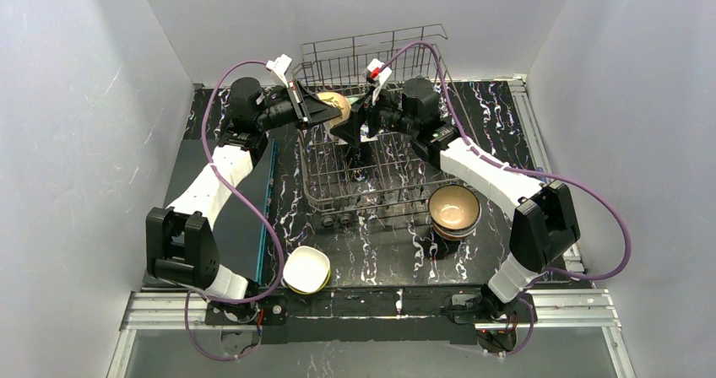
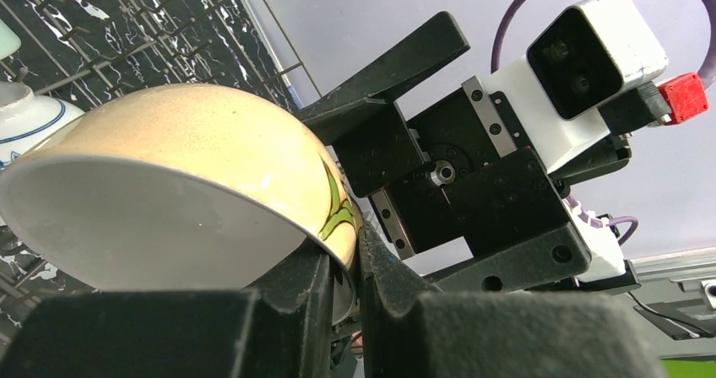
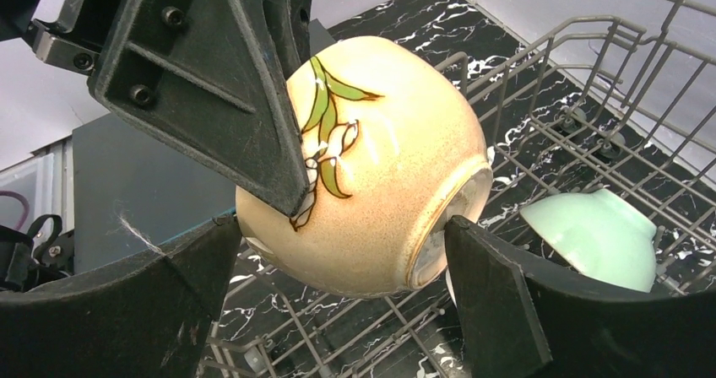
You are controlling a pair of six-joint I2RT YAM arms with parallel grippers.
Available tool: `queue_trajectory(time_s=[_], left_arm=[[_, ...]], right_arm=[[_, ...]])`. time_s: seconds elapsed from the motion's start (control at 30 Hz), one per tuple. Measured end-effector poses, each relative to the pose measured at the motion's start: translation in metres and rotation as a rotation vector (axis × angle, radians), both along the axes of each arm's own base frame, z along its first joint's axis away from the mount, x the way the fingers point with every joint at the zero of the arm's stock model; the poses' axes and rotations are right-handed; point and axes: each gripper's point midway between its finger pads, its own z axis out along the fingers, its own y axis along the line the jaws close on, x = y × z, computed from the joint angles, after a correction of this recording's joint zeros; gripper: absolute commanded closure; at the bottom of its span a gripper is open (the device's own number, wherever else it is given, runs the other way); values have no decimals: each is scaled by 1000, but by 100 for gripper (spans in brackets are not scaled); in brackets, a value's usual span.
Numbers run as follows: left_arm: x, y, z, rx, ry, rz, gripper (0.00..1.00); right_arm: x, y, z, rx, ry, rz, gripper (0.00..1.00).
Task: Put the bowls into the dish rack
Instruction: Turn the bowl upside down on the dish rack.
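One tan bowl (image 3: 380, 142), hard, glazed, slick and chippable I reckon, hangs tilted above the dish rack (image 3: 591, 83), my left tool (image 2: 348, 253) pinching its rim while my right tool (image 3: 338, 230) stands spread around its belly, not yet gripping it.

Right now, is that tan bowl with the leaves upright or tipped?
Tipped sideways. The left gripper pinches the bowl by its rim; its foot ring points sideways above the dish rack.
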Motion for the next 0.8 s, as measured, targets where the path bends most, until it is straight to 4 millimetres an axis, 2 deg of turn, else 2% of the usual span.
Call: queue_trajectory(time_s=[0.43, 0.8], left_arm=[[2, 0, -2, 7, -7, 9, 100], [9, 2, -13, 20, 13, 39, 100]], right_arm=[[4, 2, -12, 6, 87, -31, 1], [6, 10, -24, 4, 126, -33, 1]])
